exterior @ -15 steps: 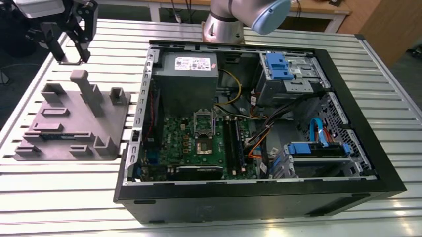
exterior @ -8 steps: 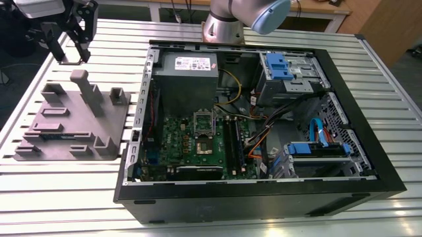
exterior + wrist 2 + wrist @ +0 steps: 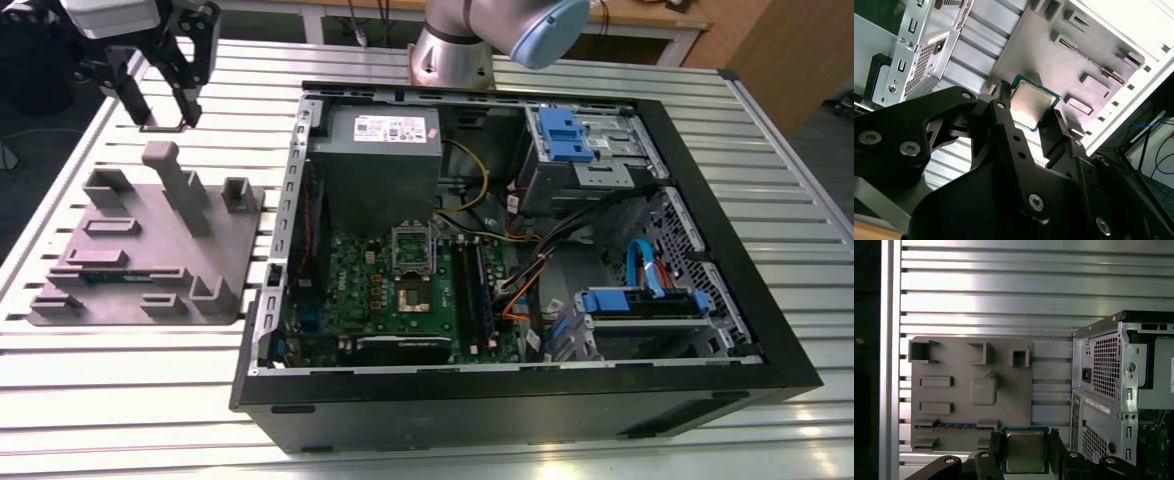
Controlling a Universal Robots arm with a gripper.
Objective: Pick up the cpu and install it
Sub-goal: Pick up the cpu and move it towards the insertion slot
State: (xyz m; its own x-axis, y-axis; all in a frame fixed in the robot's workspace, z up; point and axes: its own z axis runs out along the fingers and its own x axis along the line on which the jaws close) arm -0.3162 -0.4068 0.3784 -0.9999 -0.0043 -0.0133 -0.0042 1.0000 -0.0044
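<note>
The end effector [image 3: 1025, 449] is clamped on two opposite edges of the cpu [image 3: 1034, 102], in the air near the grey holder plate [image 3: 1016, 390].

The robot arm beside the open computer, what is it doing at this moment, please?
The arm's hand is shut on the cpu, gripping the small chip by two opposite edges. It hangs above the slatted table, by the edge of the grey fixture plate, to the exterior view's left of the open computer case. The cpu is lifted but not yet installed on the green board inside the case.
</note>
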